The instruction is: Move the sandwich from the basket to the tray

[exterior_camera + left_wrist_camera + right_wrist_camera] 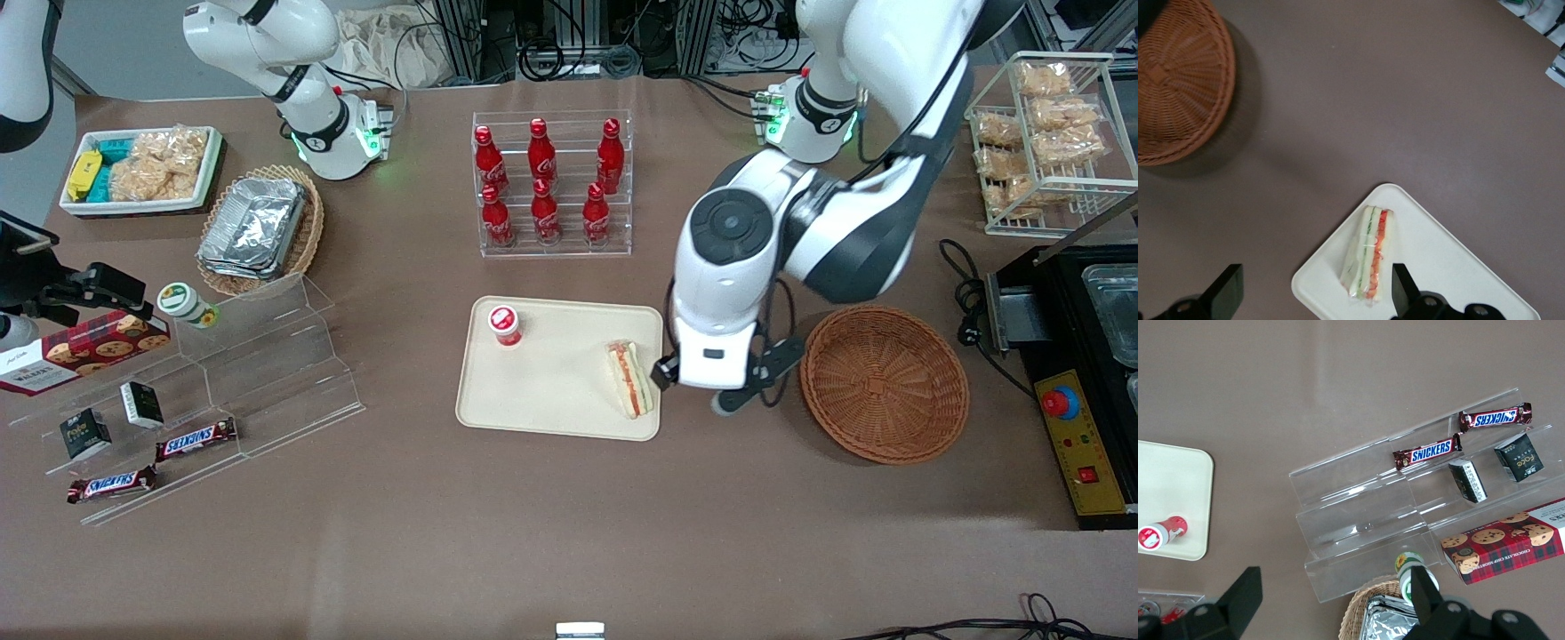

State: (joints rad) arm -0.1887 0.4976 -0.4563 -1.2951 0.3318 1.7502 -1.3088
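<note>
On the surface toward the parked arm's end sits a clear stepped stand carrying two Snickers bars, small dark boxes and a cookie box. Next along, a clear rack holds six red bottles.

Now the tray, nearer the front camera than that rack. A small red-capped cup stands on it. And there's the sandwich, lying on the tray right at the edge that faces the working arm, just inside the rim. It's resting on its side, so the green and red-orange filling stripes show along its length. Its long axis runs at a slant to that short tray edge, one end pointing toward the front camera, the other toward the bottles.

The gripper hangs above the tray's edge, fingers spread wide and holding nothing. In the wrist view one fingertip sits just beside the sandwich over the tray, while the other is out over bare surface. So the sandwich lies between them, much closer to the first, with clear air between it and both.

Last comes the basket, nothing in it, beside the tray toward the working arm's end, near the gripper but apart.
</note>
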